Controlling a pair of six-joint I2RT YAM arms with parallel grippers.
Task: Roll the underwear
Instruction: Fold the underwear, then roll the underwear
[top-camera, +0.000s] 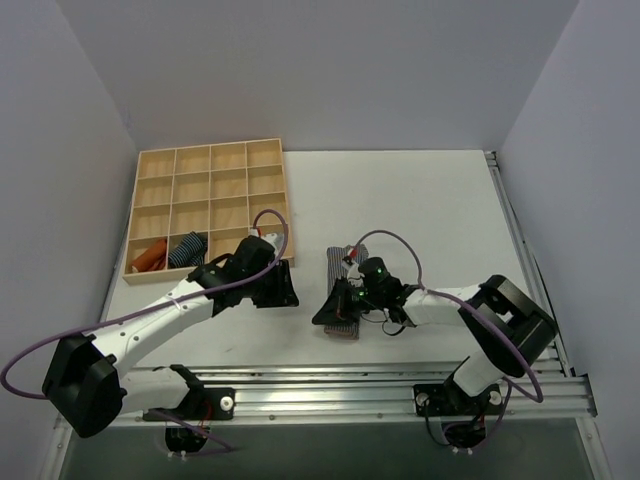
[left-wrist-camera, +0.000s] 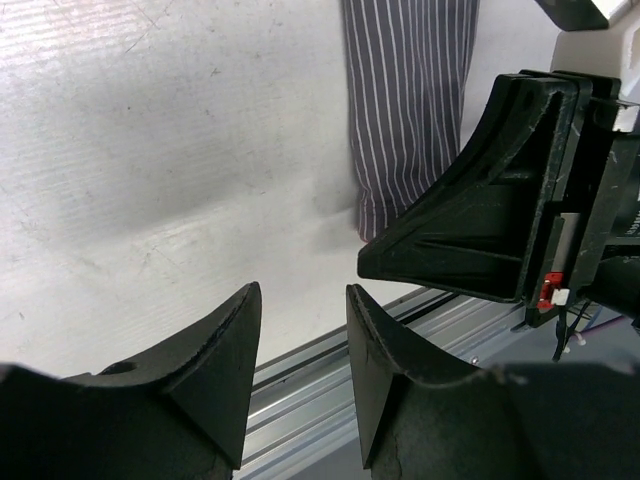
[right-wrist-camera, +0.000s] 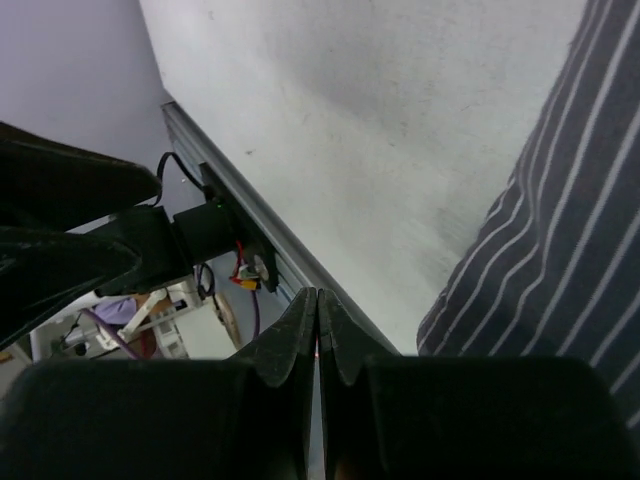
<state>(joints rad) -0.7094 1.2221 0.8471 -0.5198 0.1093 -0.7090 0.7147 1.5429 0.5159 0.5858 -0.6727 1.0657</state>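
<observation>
The underwear (top-camera: 341, 264) lies flat on the white table, a dark grey cloth with thin white stripes; it also shows in the left wrist view (left-wrist-camera: 410, 100) and the right wrist view (right-wrist-camera: 560, 260). My right gripper (top-camera: 333, 303) hovers over the cloth's left edge. Its jaws are shut tight with nothing between them (right-wrist-camera: 318, 296), and the cloth sits just to their right. My left gripper (top-camera: 284, 291) is a short way left of the underwear, open and empty (left-wrist-camera: 300, 292), not touching the cloth. The right gripper's black fingers (left-wrist-camera: 480, 220) show close ahead in the left wrist view.
A wooden grid box (top-camera: 205, 200) stands at the back left, holding an orange cloth (top-camera: 150, 258) and a blue striped roll (top-camera: 187, 248) in its front compartments. An aluminium rail (top-camera: 350, 385) runs along the near table edge, close below both grippers.
</observation>
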